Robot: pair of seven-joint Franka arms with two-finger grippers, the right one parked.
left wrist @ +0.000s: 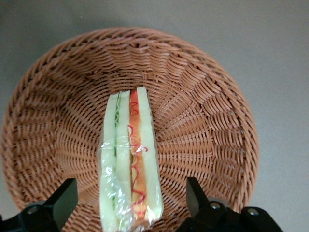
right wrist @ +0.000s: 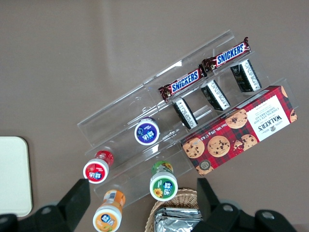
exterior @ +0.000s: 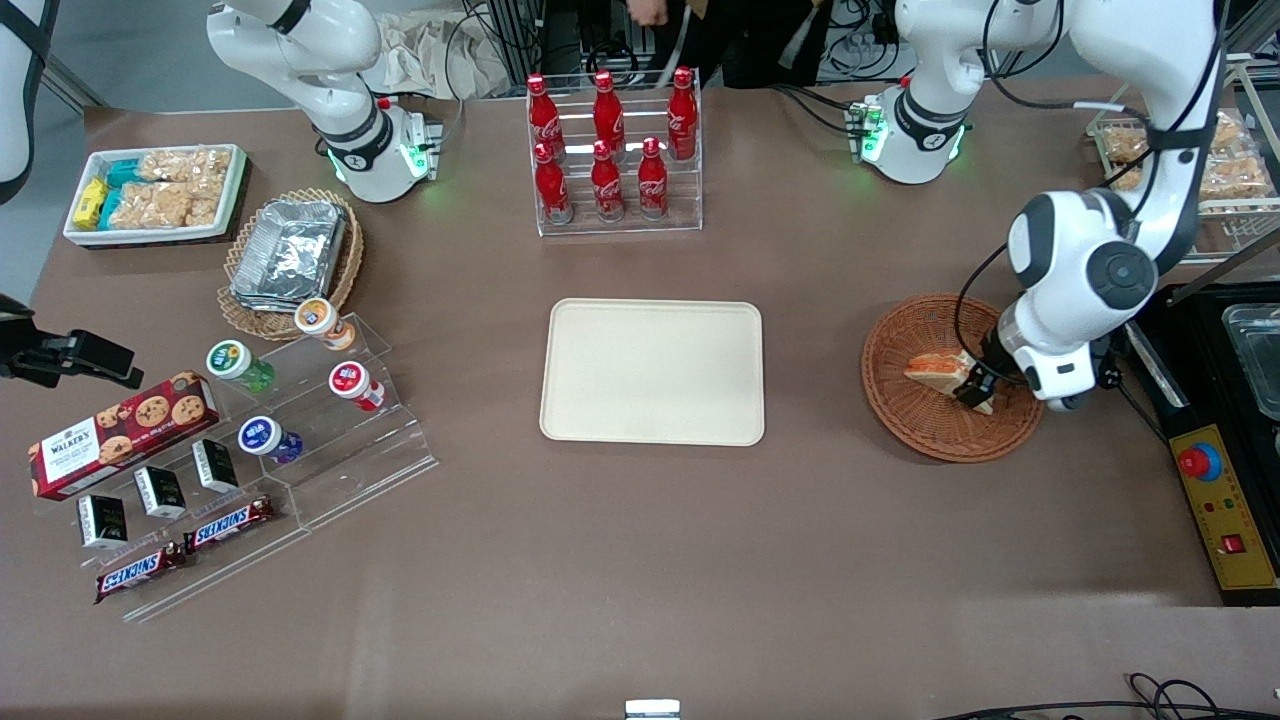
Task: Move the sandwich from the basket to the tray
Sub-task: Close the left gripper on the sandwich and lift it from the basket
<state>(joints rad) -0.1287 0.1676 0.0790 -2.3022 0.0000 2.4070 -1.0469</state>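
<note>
The sandwich (exterior: 935,368), a plastic-wrapped wedge of white bread with orange-red and green filling, lies in the round reddish-brown wicker basket (exterior: 900,415) toward the working arm's end of the table. My left gripper (exterior: 977,390) is low in the basket at the sandwich's wide end. The left wrist view shows the gripper (left wrist: 129,200) open, with one black finger on each side of the sandwich (left wrist: 129,159) and a gap to the wrap on both sides. The basket (left wrist: 212,116) surrounds it. The cream tray (exterior: 652,372) lies bare at the table's middle.
A clear rack of red cola bottles (exterior: 610,150) stands farther from the camera than the tray. A tan basket of foil trays (exterior: 290,255), a white snack tray (exterior: 155,192) and an acrylic stand (exterior: 300,420) sit toward the parked arm's end. A yellow control box (exterior: 1225,505) lies beside the basket.
</note>
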